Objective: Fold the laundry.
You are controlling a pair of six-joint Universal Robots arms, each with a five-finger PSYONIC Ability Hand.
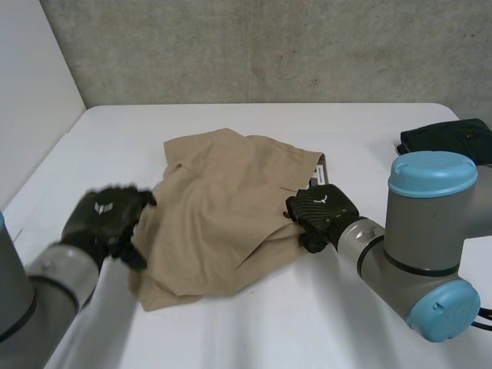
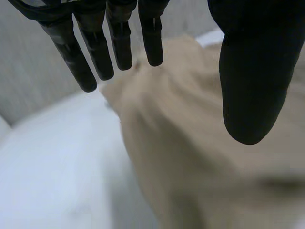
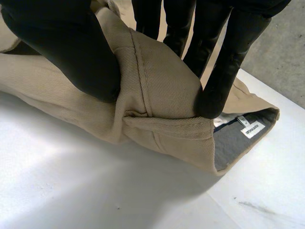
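Right hand (image 3: 62, 47): clamped on the tan trousers (image 3: 162, 86), with the thumb on one side of a raised fold at the waistband and the fingers (image 3: 224, 71) pressed against the other side. Placed at the right-hand edge of the cloth in the head view, near the open end of the waistband.

At the pinch: twill weave with fine diagonal ribs, a stitched seam running over the fold, and a second seam where the band meets the leg cloth. Just beyond the fingertips: grey inner lining (image 3: 236, 143) turned outward, with a small white label (image 3: 252, 129) sewn in.

Left hand (image 2: 252, 71): wide, with straight fingers spread apart from the thumb and nothing between them. Held at the left-hand edge of the trousers. Contact with the cloth: cannot tell.

Trousers overall: one loose, crumpled heap with broad soft folds, lying flat in the middle of the white table (image 1: 307, 330) between the two hands.

Further out: a dark folded garment (image 1: 450, 138) at the table's far right edge, well apart from the trousers.
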